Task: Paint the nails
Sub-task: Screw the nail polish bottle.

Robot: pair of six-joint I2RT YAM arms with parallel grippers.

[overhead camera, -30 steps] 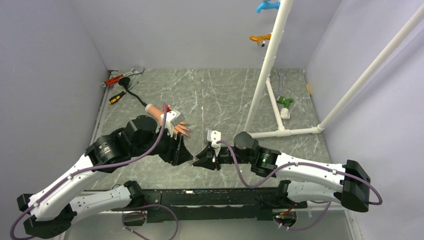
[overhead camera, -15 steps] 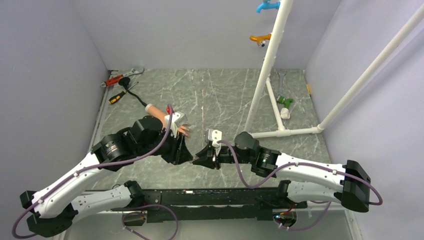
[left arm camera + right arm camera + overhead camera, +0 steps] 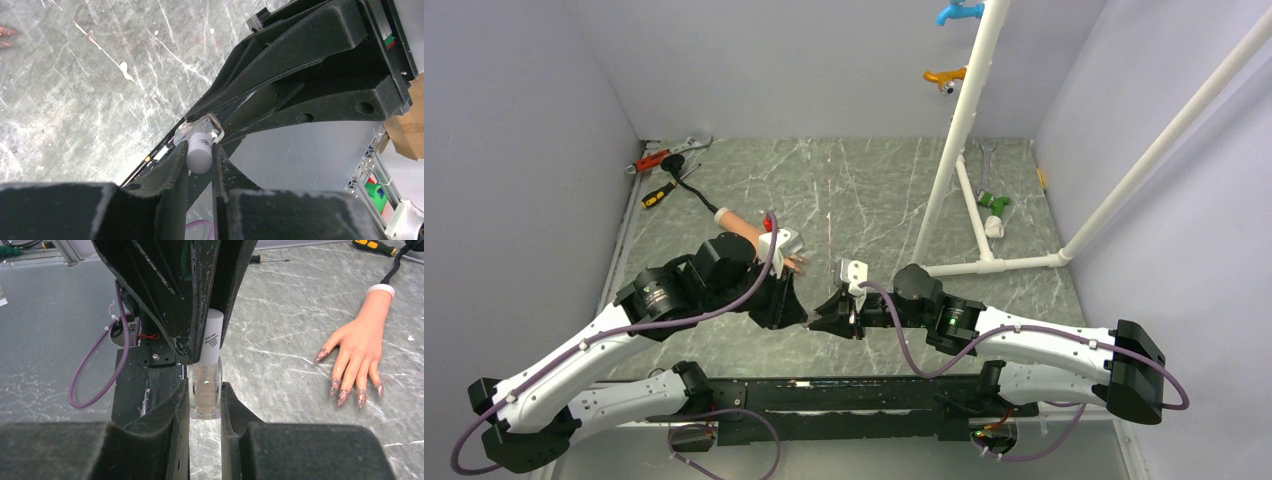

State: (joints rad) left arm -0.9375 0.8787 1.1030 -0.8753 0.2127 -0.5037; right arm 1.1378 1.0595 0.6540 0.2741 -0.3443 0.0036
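The flesh-coloured mannequin hand (image 3: 362, 347) lies palm down on the marble table, its reddish-pink nails (image 3: 342, 396) pointing towards me. In the top view only its forearm (image 3: 742, 222) and fingertips (image 3: 796, 263) show past the left wrist. My right gripper (image 3: 205, 385) is shut on the small clear bottle (image 3: 205, 392), holding it upright. My left gripper (image 3: 199, 145) is shut on the bottle's white cap (image 3: 199, 154), which sits on the bottle. The two grippers meet tip to tip (image 3: 809, 315) just near of the hand.
A wrench (image 3: 674, 150) and a yellow-handled screwdriver (image 3: 656, 196) with a black cable lie at the back left. A white pipe frame (image 3: 954, 150) stands at the right, with a green and white fitting (image 3: 994, 205) and a spanner beside it.
My left arm has shifted a little forward and right, and its wrist now covers more of the mannequin hand. Both grippers stay joined at the bottle.
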